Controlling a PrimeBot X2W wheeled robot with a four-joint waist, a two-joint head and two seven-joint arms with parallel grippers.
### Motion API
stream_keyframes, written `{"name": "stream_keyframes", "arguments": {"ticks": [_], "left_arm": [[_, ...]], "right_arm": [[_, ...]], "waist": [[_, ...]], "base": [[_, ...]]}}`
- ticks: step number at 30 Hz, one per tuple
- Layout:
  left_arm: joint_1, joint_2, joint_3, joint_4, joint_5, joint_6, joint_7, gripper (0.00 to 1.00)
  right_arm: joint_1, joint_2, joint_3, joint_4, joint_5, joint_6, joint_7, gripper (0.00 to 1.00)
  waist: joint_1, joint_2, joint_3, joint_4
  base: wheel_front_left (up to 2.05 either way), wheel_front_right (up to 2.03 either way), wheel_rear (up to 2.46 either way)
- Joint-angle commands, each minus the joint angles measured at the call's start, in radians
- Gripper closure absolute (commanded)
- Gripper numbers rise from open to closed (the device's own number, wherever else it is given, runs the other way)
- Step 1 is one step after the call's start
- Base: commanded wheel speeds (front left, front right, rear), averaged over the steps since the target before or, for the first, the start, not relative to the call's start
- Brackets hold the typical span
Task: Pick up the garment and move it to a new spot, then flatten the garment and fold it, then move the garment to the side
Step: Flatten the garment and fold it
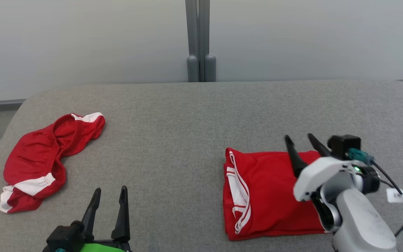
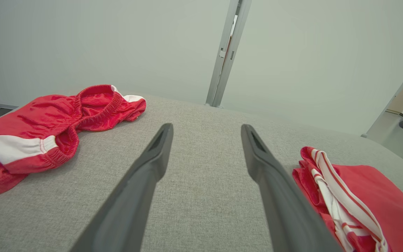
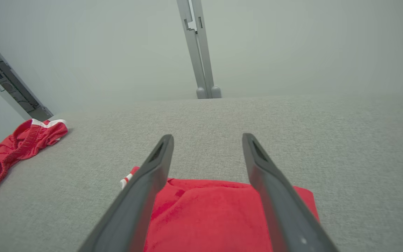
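The folded red garment (image 1: 268, 189) lies at four o'clock on the bench (image 1: 173, 133). My right tool (image 1: 298, 136) hovers spread over its far edge, gripping nothing. My left tool (image 1: 110, 189) is spread too, at seven o'clock. I'd lift straight up so no finger snags the fold.

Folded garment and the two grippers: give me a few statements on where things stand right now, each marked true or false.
1. The folded garment lies on the right part of the grey surface. True.
2. The right gripper is shut on the folded garment. False: its jaws stand open over the garment, gripping nothing.
3. The crumpled garment lies at the left, unfolded. True.
4. The left gripper holds the crumpled garment. False: it is open and apart from it.
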Motion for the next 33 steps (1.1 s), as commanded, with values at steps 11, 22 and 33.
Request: {"name": "stream_keyframes", "arguments": {"ticks": [11,22,33], "left_arm": [[0.020,0.002,0.039,-0.016,-0.010,0.015,0.000,0.00],[0.023,0.002,0.050,-0.034,-0.013,0.010,0.000,0.00],[-0.002,0.002,0.024,-0.027,0.010,0.004,0.000,0.00]], "right_arm": [[0.219,-0.001,-0.210,-0.037,-0.209,-0.001,-0.146,0.00],[0.172,0.004,0.059,0.079,-0.170,-0.001,-0.145,1.00],[0.097,0.006,0.317,0.216,-0.070,-0.001,-0.104,1.00]], "waist": [[-0.0001,0.0000,-0.019,-0.068],[-0.0001,0.0000,0.007,-0.050],[-0.0001,0.0000,0.034,0.053]], "base": [[0.00,0.00,0.00],[0.00,0.00,0.00],[0.00,0.00,0.00]]}}
